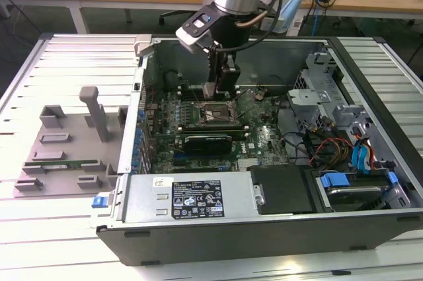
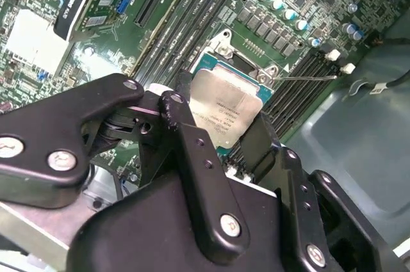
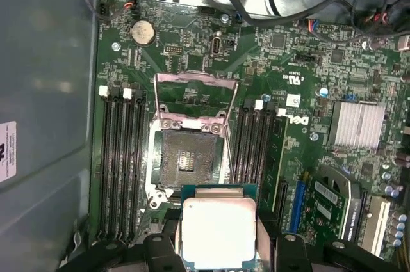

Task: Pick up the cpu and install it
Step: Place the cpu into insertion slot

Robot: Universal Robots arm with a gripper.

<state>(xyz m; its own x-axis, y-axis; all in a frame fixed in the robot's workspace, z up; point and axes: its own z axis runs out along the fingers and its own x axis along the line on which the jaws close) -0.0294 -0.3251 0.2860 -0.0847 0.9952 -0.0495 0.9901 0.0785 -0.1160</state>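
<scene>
The gripper [image 1: 220, 89] hangs inside the open computer case [image 1: 198, 241], which lies on its side on the slatted surface [image 1: 59, 235]. Its fingers [image 2: 186, 137] are closed on the cpu [image 3: 218, 230], pinching it by two opposite edges. That edge hold looks deliberate: the silver-grey lid faces the wrist cameras and nothing touches the contact side, so the chip can go down flat.

The socket [image 3: 190, 157] lies bare, its dark pin field exposed. Its load plate [image 3: 195, 96] is swung back on its hinge, which leaves the opening free to receive a chip. Memory slots [image 3: 122, 157] flank the socket on both sides of the motherboard [image 3: 288, 61], so the fingers have little room to stray sideways.

In the first wrist view the cpu sits level at the socket's near edge, while in the second wrist view it overlaps the socket frame. How much of that is camera angle I cannot tell, nor how high the chip hangs above the pins. Its underside is turned away from both wrist cameras, one of its edges is cut off in the first wrist view, and the black finger links cover the contact lines. Any alignment marks are too small to make out
</scene>
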